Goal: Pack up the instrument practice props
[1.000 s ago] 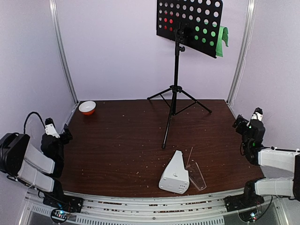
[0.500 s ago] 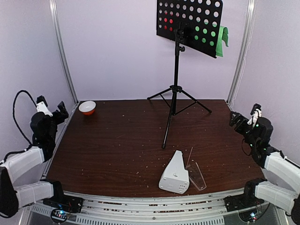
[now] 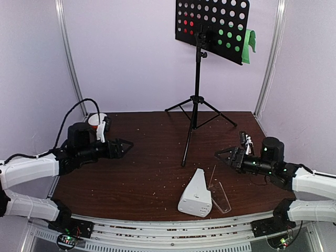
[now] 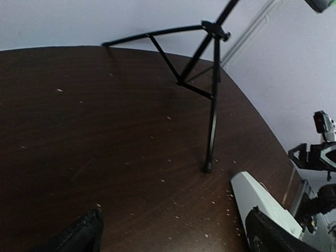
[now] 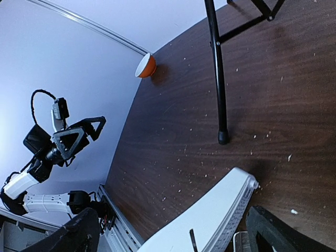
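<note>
Both arms reach in over the table (image 3: pixel 152 163), and neither holds a thing. The left gripper (image 3: pixel 125 146) hovers low over the left side, its fingers spread wide with nothing between them, pointing across toward the stand (image 3: pixel 198 79). Just behind that arm sits the bowl (image 3: pixel 96 119) at the back left corner, partly hidden by the wrist.

On the other side, the right gripper (image 3: pixel 223 155) hangs over the right half, jaws also wide apart and empty, aimed back at the left one. The stand's front leg comes down on the table between the two grippers.

The stand is upright at the back, tripod spread. Its perforated desk (image 3: pixel 212 29) is tilted up top, and the pages are on it: red (image 3: pixel 189 23) showing through the holes on the left, green (image 3: pixel 251 41) poking out past the right edge.

Down front, the metronome (image 3: pixel 195 195) lies on its side near the table's near edge, narrow end pointing toward the stand's front foot. Its cover (image 3: pixel 220 197) lies flat just to its right. The right wrist view looks down on the metronome, well clear of the fingers.
</note>
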